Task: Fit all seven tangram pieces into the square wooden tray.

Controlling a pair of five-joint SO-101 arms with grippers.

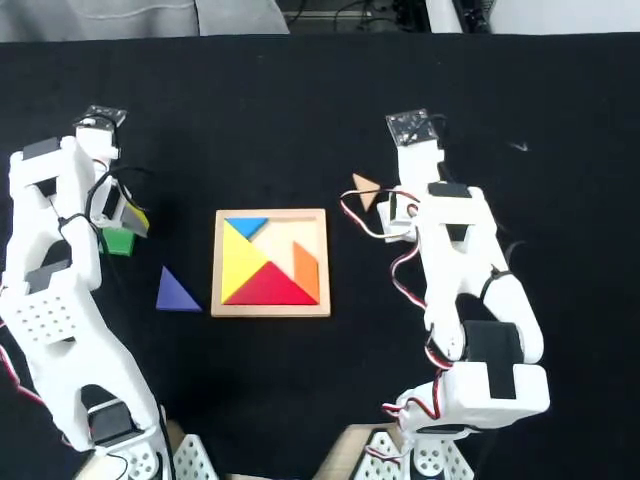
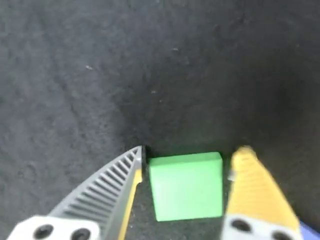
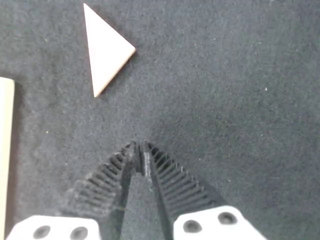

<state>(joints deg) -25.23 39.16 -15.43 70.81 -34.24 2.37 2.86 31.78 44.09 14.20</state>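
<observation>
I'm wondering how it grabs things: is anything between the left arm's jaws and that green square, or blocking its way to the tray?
Nothing visible. The green square lies between the left arm's open jaws, untouched. Toward the wooden tray, a blue triangle lies on the cloth just beside the straight path.

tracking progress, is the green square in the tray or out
Out: the green square lies on the cloth between the left gripper's fingers, outside the tray.

Your white left arm [image 1: 55,300] and right arm [image 1: 470,290] trail red-and-white cables [image 1: 400,275], the left end effector [image 2: 192,152] fingered grey and yellow, the right end effector [image 3: 140,147] ribbed black.
</observation>
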